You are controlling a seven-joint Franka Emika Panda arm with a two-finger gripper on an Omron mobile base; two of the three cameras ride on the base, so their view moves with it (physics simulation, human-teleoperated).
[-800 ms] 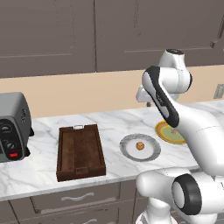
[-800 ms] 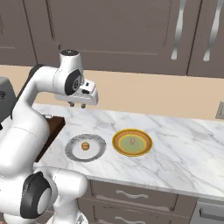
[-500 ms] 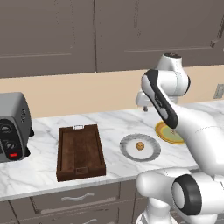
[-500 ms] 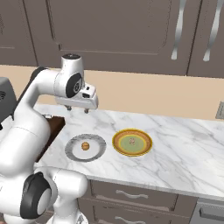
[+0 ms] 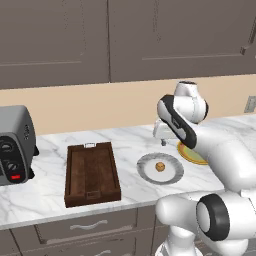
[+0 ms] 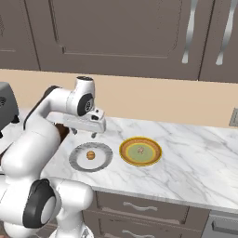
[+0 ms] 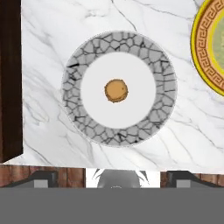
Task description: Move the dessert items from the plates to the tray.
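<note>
- Marble countertop (image 5: 125, 142), white with grey veins, running under dark brown cabinet doors (image 5: 100, 35) and a tan backsplash (image 5: 100, 107).
- Grey plate (image 7: 119, 89) with crackled rim and pale centre, seen near the counter's front edge; one tan-brown baked lump (image 7: 116, 90) resting at its centre. Same plate in the left base view (image 5: 160, 168) and right base view (image 6: 91, 156), lump on it in both (image 5: 160, 166) (image 6: 90, 155).
- Yellow plate (image 6: 141, 151) with orange patterned rim and greenish centre, just beside the grey plate, apart from it, on the side away from the tray. Small pale-brown speck at its centre (image 6: 141, 150); too small to call a dessert with certainty. Partly hidden behind the arm in the left base view (image 5: 187, 154).
- Dark brown wooden tray (image 5: 91, 173) with raised sides and small metal end handles, long axis front to back, on the other side of the grey plate, near it but not touching. Nothing seen inside it. Its dark edge along the left of the hand view (image 7: 9, 78).
- Grey toaster (image 5: 15, 145) with black dials, at the counter's left end, well apart from the tray.
- Gripper (image 6: 94, 134) hanging high above the grey plate, pointing down, clear of plate and lump. Finger tips (image 7: 41, 178) set wide apart at the bottom of the hand view, nothing between them.
- Gripper likewise visible in the left base view (image 5: 163, 142), high above the grey plate.
</note>
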